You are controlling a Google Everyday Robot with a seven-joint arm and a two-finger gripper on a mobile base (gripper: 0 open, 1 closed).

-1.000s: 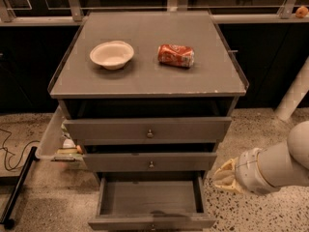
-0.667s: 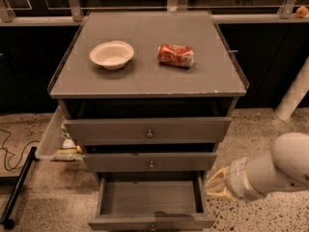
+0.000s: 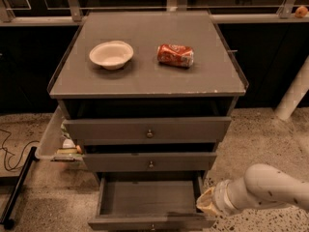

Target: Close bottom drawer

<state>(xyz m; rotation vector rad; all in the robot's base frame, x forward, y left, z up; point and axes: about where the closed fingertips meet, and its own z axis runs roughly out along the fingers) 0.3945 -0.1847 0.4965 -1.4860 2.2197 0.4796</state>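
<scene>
Grey table (image 3: 145, 81) — white bowl (image 3: 111, 54) left, red can (image 3: 175, 55) on its side right; gripper (image 3: 206, 203) low, beside the bottom drawer (image 3: 145, 197).

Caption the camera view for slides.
Gripper at the right front corner of the open bottom drawer; bowl and can on cabinet top.

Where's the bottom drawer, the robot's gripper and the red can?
bottom drawer (image 3: 147, 197), camera view, on its inside floor.
gripper (image 3: 206, 204), camera view, on its tip by the drawer's right side.
red can (image 3: 175, 55), camera view, middle of its body.
</scene>
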